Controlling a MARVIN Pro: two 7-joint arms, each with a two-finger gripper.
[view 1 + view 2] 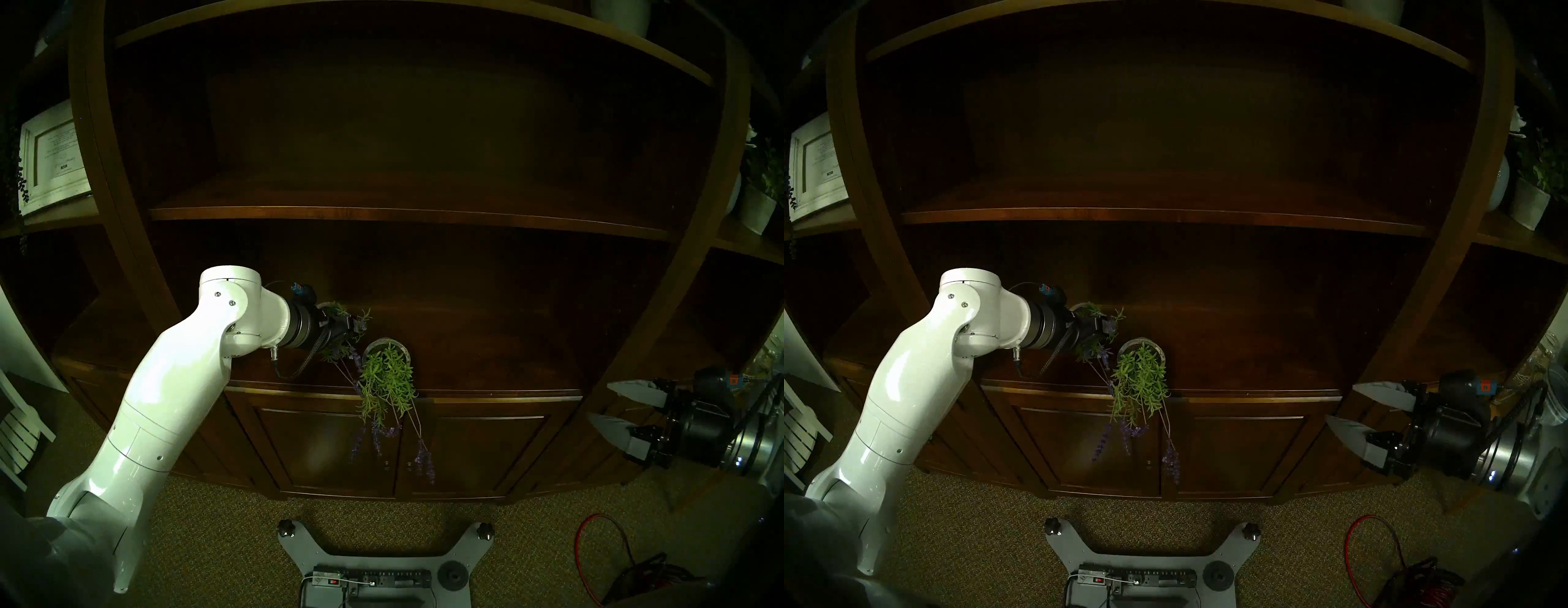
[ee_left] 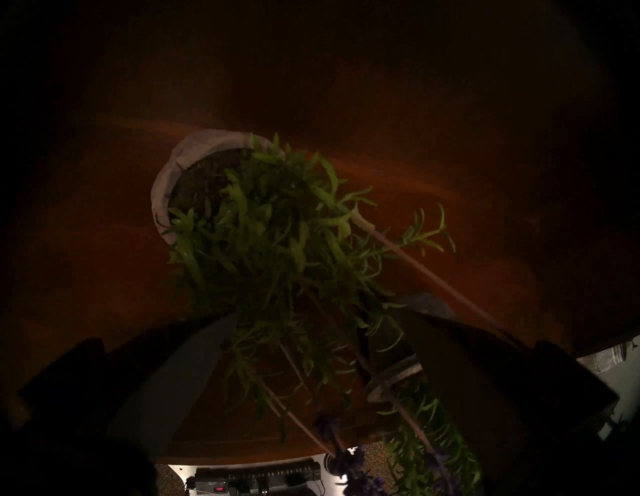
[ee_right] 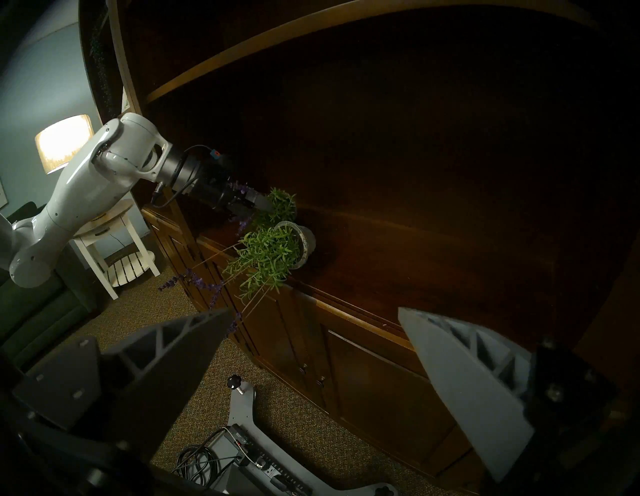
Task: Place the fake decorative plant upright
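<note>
Dark wood bookcase (image 1: 382,214), dim light. The fake plant's pot (image 1: 388,349) lies tipped on the lower shelf (image 1: 488,361) near the front edge, with foliage (image 1: 388,388) and purple flower stems (image 1: 424,460) hanging over the cabinet doors. Your left gripper (image 1: 354,329) is just beside the pot w/ jaws spread, holding nothing. Right gripper (image 1: 619,407) is well apart, jaws also apart, empty. Risk: nudge the pot & it rolls off; grab only stems & they bend or snag.

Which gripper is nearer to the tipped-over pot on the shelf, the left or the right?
Left. The left gripper is just up-left of the pot, among another plant's leaves. The right gripper waits far off to the right.
</note>
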